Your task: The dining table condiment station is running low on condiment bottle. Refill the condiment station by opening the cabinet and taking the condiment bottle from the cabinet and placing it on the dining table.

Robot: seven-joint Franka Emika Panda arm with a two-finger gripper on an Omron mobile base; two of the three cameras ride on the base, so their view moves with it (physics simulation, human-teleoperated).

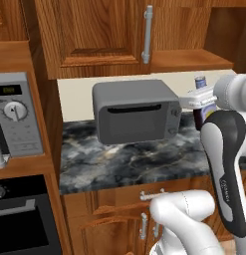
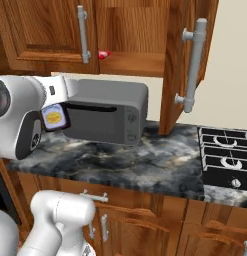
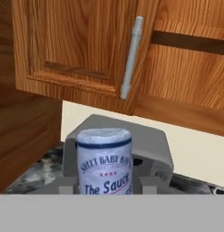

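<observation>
Marbled worktop (image 1: pixel 144 162) carries a grey microwave (image 1: pixel 136 110). Gripper (image 3: pixel 104 190) is clamped on the condiment bottle (image 3: pixel 104 159), held upright in the air just in front of the microwave, off the worktop. Cabinet (image 2: pixel 190 65) above the microwave: right door swung open, left door (image 1: pixel 89 32) shut.

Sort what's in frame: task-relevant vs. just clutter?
Job:
- condiment bottle, blue cap, held in the gripper, out of the cabinet
- cabinet, right door swung open

Lying about:
- grey microwave on the marbled worktop
- red item on the cabinet shelf
- stove burners
- wall oven panel
</observation>
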